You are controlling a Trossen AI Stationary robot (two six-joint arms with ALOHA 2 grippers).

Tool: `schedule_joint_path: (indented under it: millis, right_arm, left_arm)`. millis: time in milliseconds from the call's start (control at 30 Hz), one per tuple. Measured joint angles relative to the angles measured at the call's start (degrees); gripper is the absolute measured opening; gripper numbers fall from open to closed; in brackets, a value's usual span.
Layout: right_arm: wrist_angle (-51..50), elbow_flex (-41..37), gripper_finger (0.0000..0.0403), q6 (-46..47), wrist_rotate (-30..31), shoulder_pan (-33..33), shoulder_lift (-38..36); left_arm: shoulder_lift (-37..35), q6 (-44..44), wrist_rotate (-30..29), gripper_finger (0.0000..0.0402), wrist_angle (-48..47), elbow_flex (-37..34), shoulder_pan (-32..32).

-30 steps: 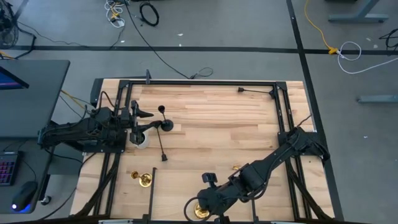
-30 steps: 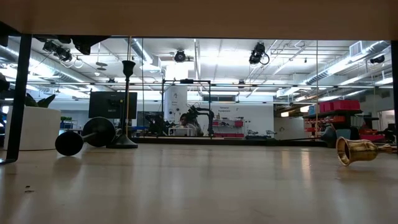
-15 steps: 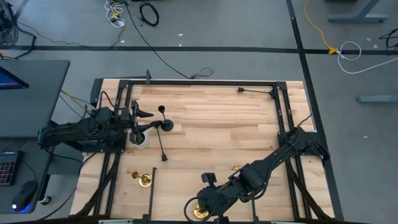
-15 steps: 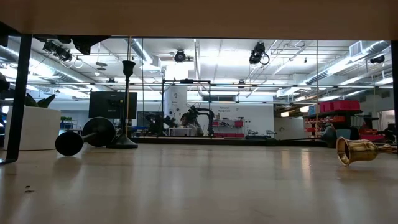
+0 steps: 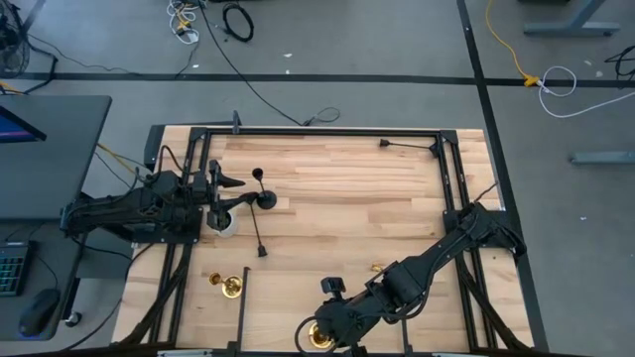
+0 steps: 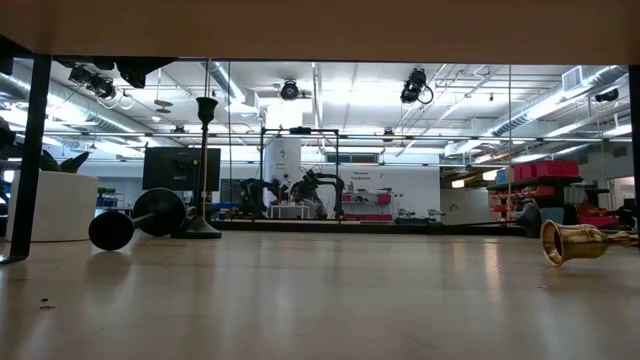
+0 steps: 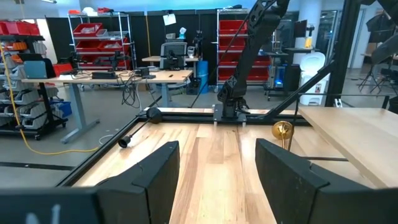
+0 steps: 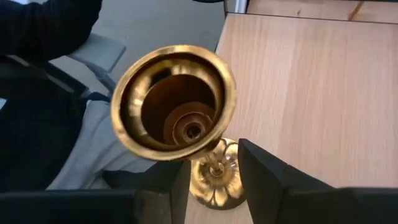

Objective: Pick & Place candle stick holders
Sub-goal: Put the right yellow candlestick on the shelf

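The right gripper (image 8: pixel 211 180), fingers apart, straddles a shiny brass flared candle holder (image 8: pixel 177 109) at the wooden table's (image 5: pixel 347 213) front edge.

Grey floor (image 5: pixel 377 40); red bin shelving (image 7: pixel 93 37); desks (image 7: pixel 106 78); ceiling lights (image 6: pixel 560 100).

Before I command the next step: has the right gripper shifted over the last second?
No. In the high view the right gripper sits at the brass holder by the table's near edge, same as before.
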Motion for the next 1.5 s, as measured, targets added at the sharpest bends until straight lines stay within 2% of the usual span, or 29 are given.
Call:
schedule_joint_path:
  millis: [467,667,767,900,1167,1333,1500]
  right_arm:
    - [-5.7,0.0,0.0107,-1.2,0.0,-0.1,-0.4]
    - [-13.7,0.0,0.0107,-1.6,0.4,-0.3,-1.6]
    - [-19.6,0.0,0.0107,-0.1,4.0,-0.3,-2.5]
    - [-27.1,0.0,0.0107,3.4,11.7,-0.4,-4.8]
    - [-40.4,-0.8,0.0107,17.4,25.0,1.4,-12.5]
    - [-39.1,-9.1,0.0107,23.8,27.5,4.1,-20.4]
    - [-39.7,-23.3,0.0107,36.1,27.7,7.3,-29.7]
  left_arm:
    - [0.0,0.0,0.0,0.0211,0.0,0.0,0.0]
    - [0.0,0.0,0.0,0.0211,0.0,0.0,0.0]
    - [0.0,0.0,0.1,0.0211,-0.1,0.0,0.0]
    - [0.0,-0.1,0.1,0.0211,-0.6,0.0,0.0]
    - [0.0,-0.1,0.5,0.0211,-1.1,0.0,0.0]
    - [0.0,0.0,0.5,0.0211,-1.2,0.0,0.0]
    - [0.0,0.0,0.5,0.0211,-1.2,0.0,0.0]
